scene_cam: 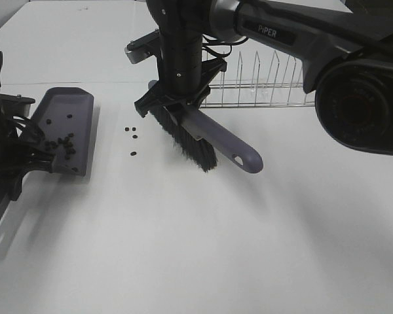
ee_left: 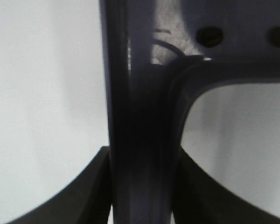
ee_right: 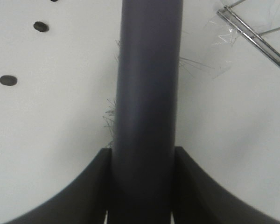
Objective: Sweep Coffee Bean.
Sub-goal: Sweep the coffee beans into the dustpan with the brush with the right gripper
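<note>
On the high camera, the dustpan is resting on the bench to the left of the brush, probably to catch what gets swept. Most coffee beans are clustering at its handle end. A few loose beans are lying between the two.

On the left wrist camera, the left pincer is clamping narrowly on the dustpan handle.

On the right wrist camera, the right pincer is gripping the brush handle, with the loose beans nearby.
</note>
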Action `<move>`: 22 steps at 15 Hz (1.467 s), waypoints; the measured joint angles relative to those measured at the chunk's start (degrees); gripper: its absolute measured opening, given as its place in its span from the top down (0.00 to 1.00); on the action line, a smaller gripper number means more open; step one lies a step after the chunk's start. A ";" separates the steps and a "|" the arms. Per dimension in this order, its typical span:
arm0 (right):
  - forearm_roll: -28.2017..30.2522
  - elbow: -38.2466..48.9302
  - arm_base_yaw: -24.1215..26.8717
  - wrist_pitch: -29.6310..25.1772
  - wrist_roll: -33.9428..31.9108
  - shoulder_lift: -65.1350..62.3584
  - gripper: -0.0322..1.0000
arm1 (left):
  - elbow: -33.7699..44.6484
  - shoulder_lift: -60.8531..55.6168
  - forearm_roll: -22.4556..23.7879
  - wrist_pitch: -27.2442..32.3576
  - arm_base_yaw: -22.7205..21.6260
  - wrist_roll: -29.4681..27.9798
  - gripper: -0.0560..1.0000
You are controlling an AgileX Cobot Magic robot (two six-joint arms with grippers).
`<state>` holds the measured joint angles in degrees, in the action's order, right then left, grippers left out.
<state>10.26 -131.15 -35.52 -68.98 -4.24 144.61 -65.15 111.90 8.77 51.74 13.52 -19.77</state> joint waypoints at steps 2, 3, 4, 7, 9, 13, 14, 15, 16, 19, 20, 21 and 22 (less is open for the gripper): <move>0.06 0.00 0.00 -0.06 0.00 0.00 0.71 | 0.34 2.18 -2.75 -0.97 0.00 1.66 0.64; 0.34 0.00 0.00 -0.11 0.00 0.00 0.71 | 0.34 3.78 -4.58 -1.66 0.00 2.64 0.64; 0.63 0.00 0.00 -0.17 0.00 0.00 0.71 | 0.34 4.35 -5.27 -2.06 0.00 2.86 0.64; 6.13 0.00 0.00 -0.23 -1.95 -0.11 0.71 | 0.34 5.39 -6.70 -2.75 0.46 3.38 0.64; 7.05 0.00 0.11 -0.23 -2.29 -0.11 0.71 | 0.23 5.39 -7.16 -3.44 2.75 3.32 0.64; -2.23 0.00 0.11 1.89 0.52 -0.11 0.71 | 0.23 5.39 -8.77 -3.90 2.92 3.32 0.64; -4.24 0.00 0.11 2.64 0.63 -0.11 0.71 | 0.23 5.39 -8.77 -3.95 2.92 3.32 0.64; -6.07 0.00 0.11 2.86 0.92 -0.06 0.71 | 0.23 5.39 -8.77 -4.01 2.92 3.32 0.64; -6.76 0.00 0.11 2.98 1.09 0.00 0.71 | 0.23 5.39 -8.77 -4.07 2.92 3.32 0.64; -10.26 0.00 -1.38 4.18 3.50 0.63 0.71 | 0.23 5.39 -8.77 -4.07 2.92 3.32 0.64; -10.89 0.00 -2.75 4.41 4.70 0.69 0.71 | 0.23 5.39 -9.05 -4.07 2.92 3.32 0.64; -11.80 0.00 -4.13 4.76 4.98 0.80 0.71 | 0.23 5.39 -9.05 -4.07 2.92 3.32 0.64; -12.49 -0.23 -5.50 5.04 4.98 0.86 0.71 | 0.23 5.39 -9.22 -4.07 2.92 3.32 0.64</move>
<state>-2.23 -131.38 -41.02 -63.94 0.74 145.47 -64.92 117.28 -0.46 47.67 16.44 -16.44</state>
